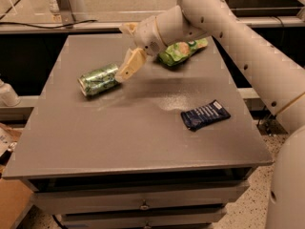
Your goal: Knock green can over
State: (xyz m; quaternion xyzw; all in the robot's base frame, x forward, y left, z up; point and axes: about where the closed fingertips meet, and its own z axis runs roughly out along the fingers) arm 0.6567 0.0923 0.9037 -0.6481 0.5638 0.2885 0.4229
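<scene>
The green can (98, 79) lies on its side on the grey table (138, 128), left of the middle, its silver top towards the left. My gripper (128, 67) hangs just to the right of the can, its cream fingers (132, 63) pointing down and to the left, close to the can's right end. It holds nothing. My white arm reaches in from the upper right.
A soft green snack bag (182, 51) lies at the back of the table, partly behind my arm. A dark blue packet (205, 114) lies right of the middle. The table has drawers below its front edge. Cardboard sits on the floor at the lower left.
</scene>
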